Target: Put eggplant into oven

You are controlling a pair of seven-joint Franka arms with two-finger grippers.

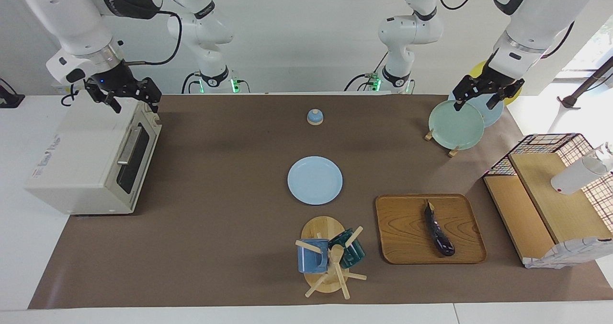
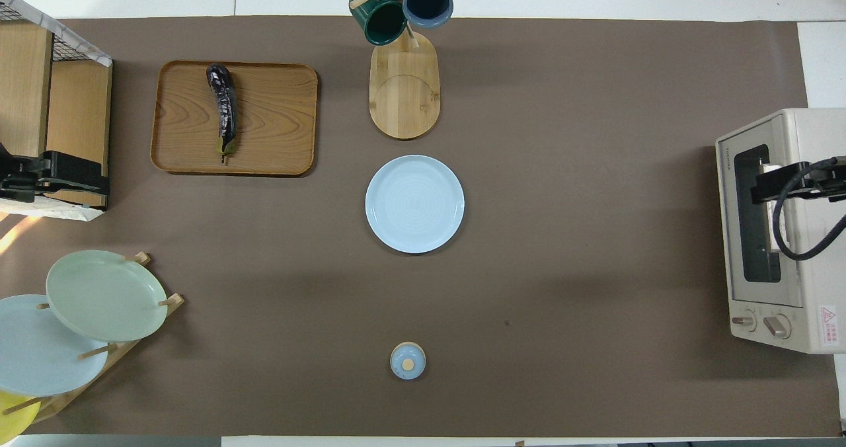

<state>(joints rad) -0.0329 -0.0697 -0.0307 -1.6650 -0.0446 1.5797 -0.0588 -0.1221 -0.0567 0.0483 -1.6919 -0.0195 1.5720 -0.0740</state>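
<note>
We see the boxy cream-white toaster oven (image 1: 91, 158) shut, our right gripper (image 1: 128, 102) over it and left gripper (image 1: 480, 97) near the plate rack both open-jawed and empty, the slim dark purple eggplant (image 1: 438, 232) on the wooden tray (image 1: 404, 233), oven knobs showing only overhead.

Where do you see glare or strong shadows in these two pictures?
Facing view: daylight blows out the window corner past the wire rack; the oven casts a soft shadow on the mat. Overhead view: the eggplant shows glossy highlights; a sunlit patch lies beside the green plate.
</note>
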